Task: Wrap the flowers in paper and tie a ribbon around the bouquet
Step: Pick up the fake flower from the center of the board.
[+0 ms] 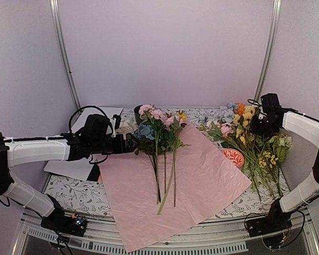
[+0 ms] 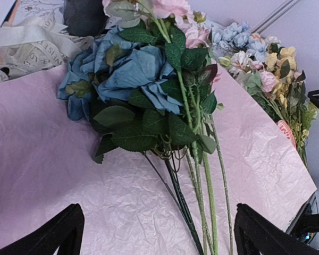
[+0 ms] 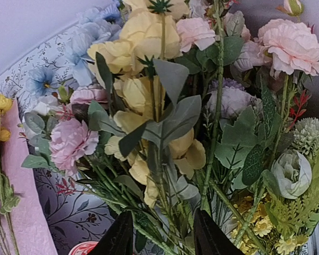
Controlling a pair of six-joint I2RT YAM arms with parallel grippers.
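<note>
Dark letters on the looped cream ribbon (image 2: 32, 45) beside the pink sheet — too blurry to read. White marks on the small red disc (image 1: 234, 157) — not clear enough either.

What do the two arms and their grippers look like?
The left arm and the right arm both have smooth white tubular shells with black joints. A thin black cable loops above the left wrist. The left gripper and the right gripper have black, wedge-shaped fingers.
</note>
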